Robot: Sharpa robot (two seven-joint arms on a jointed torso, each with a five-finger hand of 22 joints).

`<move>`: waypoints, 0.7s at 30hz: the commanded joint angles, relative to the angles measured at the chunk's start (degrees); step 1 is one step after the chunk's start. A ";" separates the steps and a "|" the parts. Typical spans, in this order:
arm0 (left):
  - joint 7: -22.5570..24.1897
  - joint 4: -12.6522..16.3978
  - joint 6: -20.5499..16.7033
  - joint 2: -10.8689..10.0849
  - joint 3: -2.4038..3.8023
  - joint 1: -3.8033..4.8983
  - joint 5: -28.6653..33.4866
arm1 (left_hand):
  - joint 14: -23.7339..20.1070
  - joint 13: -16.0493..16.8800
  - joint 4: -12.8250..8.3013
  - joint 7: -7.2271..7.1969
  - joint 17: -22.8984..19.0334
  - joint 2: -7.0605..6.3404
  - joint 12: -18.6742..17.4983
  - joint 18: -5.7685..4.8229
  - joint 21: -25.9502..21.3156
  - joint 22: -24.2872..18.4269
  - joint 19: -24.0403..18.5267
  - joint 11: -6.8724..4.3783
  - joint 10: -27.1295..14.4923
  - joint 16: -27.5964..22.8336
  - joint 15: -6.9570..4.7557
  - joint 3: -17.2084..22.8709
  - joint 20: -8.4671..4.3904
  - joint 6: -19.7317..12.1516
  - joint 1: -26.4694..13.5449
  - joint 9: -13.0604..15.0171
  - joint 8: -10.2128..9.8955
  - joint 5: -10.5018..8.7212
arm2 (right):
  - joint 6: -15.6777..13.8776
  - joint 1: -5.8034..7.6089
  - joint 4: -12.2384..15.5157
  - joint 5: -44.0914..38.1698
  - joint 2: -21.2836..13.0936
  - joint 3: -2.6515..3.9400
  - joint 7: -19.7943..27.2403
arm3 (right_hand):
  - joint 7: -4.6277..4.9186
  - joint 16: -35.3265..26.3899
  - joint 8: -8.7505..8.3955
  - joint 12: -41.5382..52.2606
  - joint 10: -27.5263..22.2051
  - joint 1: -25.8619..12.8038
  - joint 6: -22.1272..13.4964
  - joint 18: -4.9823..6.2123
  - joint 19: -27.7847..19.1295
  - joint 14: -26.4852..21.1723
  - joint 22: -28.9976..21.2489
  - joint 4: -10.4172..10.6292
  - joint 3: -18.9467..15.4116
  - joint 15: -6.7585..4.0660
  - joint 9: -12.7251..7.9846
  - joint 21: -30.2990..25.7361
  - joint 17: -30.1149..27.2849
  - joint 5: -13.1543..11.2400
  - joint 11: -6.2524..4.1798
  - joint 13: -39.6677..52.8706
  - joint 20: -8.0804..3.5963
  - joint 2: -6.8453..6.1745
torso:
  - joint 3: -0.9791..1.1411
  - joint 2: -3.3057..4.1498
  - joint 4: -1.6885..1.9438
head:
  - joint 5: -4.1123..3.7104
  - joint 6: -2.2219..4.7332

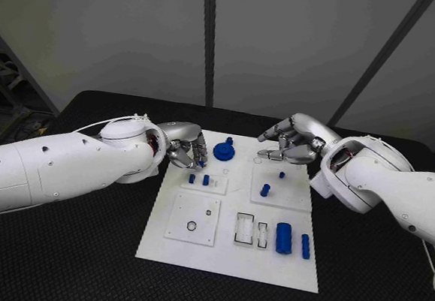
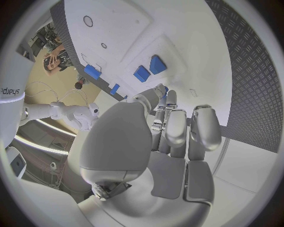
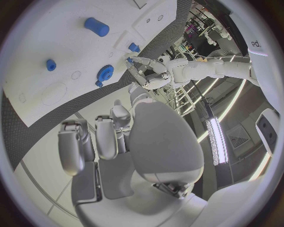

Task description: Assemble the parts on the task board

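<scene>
The white task board (image 1: 229, 262) lies in the middle of the black table. A blue gear (image 1: 224, 151) sits near its far edge, and two short blue pegs (image 1: 198, 180) stand just in front of it. More pegs (image 1: 264, 190) stand on the right-hand plate, and two blue cylinders (image 1: 284, 238) lie near the front right. My left hand (image 1: 182, 151) is over the board's far left corner, fingers bent down beside the gear. A speck of blue (image 2: 166, 89) shows at its fingertips (image 2: 168, 101); I cannot tell whether it is held. My right hand (image 1: 295, 142) hovers over the far right corner, holding nothing.
A raised white plate with two holes (image 1: 193, 218) and slotted recesses (image 1: 251, 231) occupy the board's front half. Black table surface (image 1: 70, 266) surrounds the board. From the right wrist, the gear (image 3: 105, 73) and my left hand (image 3: 146, 75) are seen across the board.
</scene>
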 commanded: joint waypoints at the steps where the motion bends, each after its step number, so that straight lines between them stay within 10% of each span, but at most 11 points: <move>1: -0.21 -0.13 0.43 0.20 0.08 -0.03 0.28 | 1.35 -0.07 -0.03 -0.02 -0.05 -0.04 -0.21 -2.37 0.15 0.04 0.11 0.24 0.29 -0.06 -0.02 -0.38 0.11 0.21 -0.62 0.04 -0.01 -0.30 | -0.19 0.10 0.10 -0.07 0.04 0.03 0.47 | 0.11 -0.35 -0.16 -0.09 -0.21 0.05 0.46 -0.05 5.22 2.16 13.79 -0.02 0.41 -0.45 -0.09 -0.13 0.07 0.33 -0.07 -0.05 -0.32 0.30 | 0.03 0.02 0.05 | -0.09 -0.03; 21: -0.21 -1.47 -0.56 1.32 0.10 -0.13 0.28 | 1.33 -0.13 -0.13 -0.03 -0.10 -0.04 -0.27 -2.37 0.16 0.07 0.10 0.22 0.28 -0.06 -0.04 -0.34 0.11 0.20 -0.57 0.00 -0.09 -0.39 | -0.13 0.10 0.16 -0.07 0.16 0.03 0.45 | 0.11 -0.35 -0.16 -0.09 -0.21 0.05 0.46 -0.05 5.22 2.16 13.79 -0.02 0.41 -0.45 -0.09 -0.13 0.07 0.33 -0.07 -0.05 -0.32 0.30 | 0.03 0.00 0.04 | -0.18 -0.20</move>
